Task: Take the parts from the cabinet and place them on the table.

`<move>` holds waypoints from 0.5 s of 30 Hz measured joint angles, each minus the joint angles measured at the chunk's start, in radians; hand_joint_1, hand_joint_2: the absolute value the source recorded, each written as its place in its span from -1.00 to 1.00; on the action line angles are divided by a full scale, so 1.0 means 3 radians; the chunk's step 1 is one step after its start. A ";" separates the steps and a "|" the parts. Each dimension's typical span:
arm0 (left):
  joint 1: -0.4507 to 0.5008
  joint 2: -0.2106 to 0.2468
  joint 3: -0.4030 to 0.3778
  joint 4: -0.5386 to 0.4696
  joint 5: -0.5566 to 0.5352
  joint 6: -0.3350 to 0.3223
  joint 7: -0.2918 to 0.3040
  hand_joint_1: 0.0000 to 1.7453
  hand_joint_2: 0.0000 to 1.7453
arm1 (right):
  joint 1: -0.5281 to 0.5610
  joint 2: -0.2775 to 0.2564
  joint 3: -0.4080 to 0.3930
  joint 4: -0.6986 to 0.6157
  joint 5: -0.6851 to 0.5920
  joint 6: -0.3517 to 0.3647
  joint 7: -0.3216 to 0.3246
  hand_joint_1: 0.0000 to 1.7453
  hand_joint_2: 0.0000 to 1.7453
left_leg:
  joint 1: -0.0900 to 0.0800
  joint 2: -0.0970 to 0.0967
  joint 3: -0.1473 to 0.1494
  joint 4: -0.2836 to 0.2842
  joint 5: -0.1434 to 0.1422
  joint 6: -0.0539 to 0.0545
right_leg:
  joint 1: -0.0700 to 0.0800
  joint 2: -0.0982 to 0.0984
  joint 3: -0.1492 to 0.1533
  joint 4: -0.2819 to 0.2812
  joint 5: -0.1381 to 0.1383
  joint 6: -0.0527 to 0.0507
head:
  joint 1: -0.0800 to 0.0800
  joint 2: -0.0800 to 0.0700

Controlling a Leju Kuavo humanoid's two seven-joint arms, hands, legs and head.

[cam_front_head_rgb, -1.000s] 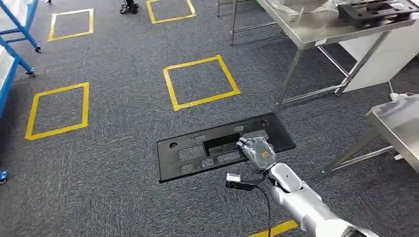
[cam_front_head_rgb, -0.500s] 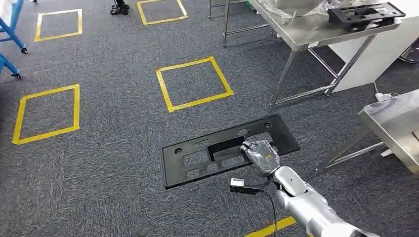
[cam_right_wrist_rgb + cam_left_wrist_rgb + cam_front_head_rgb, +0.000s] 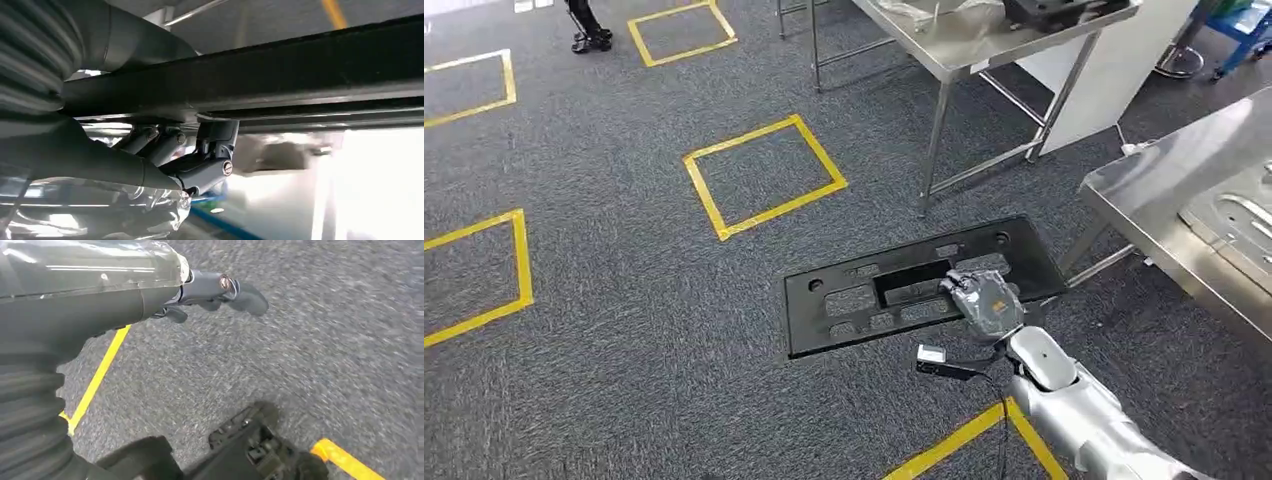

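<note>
My right hand (image 3: 986,300) grips a long black flat panel with cut-outs (image 3: 864,300) and holds it level above the carpet. In the right wrist view the panel's dark edge (image 3: 300,65) runs across the picture, and the right hand's fingers (image 3: 165,142) wrap it from below. The left hand (image 3: 210,295) hangs over the carpet with nothing in it. A steel table (image 3: 964,45) stands ahead with another black part (image 3: 1054,8) on its top. A second steel table (image 3: 1164,200) is close on the right.
Yellow tape squares (image 3: 764,175) mark the grey carpet ahead and to the left. A yellow line (image 3: 964,445) runs by my feet. The legs (image 3: 936,150) of the far table stand just beyond the panel. A person's feet (image 3: 584,35) show at the far top left.
The whole picture has shifted left as the camera turned right, bringing the near steel table further into view. The panel stays in my right hand's hold.
</note>
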 joint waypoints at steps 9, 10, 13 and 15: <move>0.0055 0.0020 0.0000 0.0001 0.0003 0.0039 -0.0030 -1.00 1.00 | 0.0084 -0.0189 -0.0341 -0.0427 0.0231 0.0089 0.0135 1.00 1.00 | -0.0046 -0.0441 0.0034 -0.0232 0.0254 0.0158 | 0.0037 0.0437 -0.0004 0.0011 0.0014 -0.0004 | 0.0000 0.0000; 0.0058 0.0023 0.0000 0.0001 -0.0005 0.0039 -0.0033 -1.00 1.00 | 0.0066 -0.0215 -0.0379 -0.0468 0.0242 0.0161 0.0144 1.00 1.00 | -0.0064 -0.0391 0.0036 -0.0238 0.0261 0.0153 | 0.0014 0.0480 -0.0016 0.0006 0.0024 0.0018 | 0.0000 0.0000; 0.0032 0.0022 0.0000 0.0000 -0.0024 0.0031 -0.0036 -1.00 1.00 | -0.0003 -0.0365 -0.0493 -0.0562 0.0237 0.0355 0.0140 1.00 1.00 | -0.0075 -0.0281 0.0063 -0.0318 0.0304 0.0200 | -0.0007 0.0588 -0.0033 -0.0038 0.0061 0.0099 | 0.0000 0.0000; 0.0015 0.0019 0.0000 0.0000 -0.0046 0.0027 -0.0039 -1.00 1.00 | -0.0123 -0.0479 -0.0605 -0.0583 0.0200 0.0498 0.0125 1.00 1.00 | -0.0079 -0.0195 0.0095 -0.0424 0.0363 0.0226 | 0.0022 0.0178 -0.0124 0.0169 -0.0118 0.0072 | 0.0003 0.0000</move>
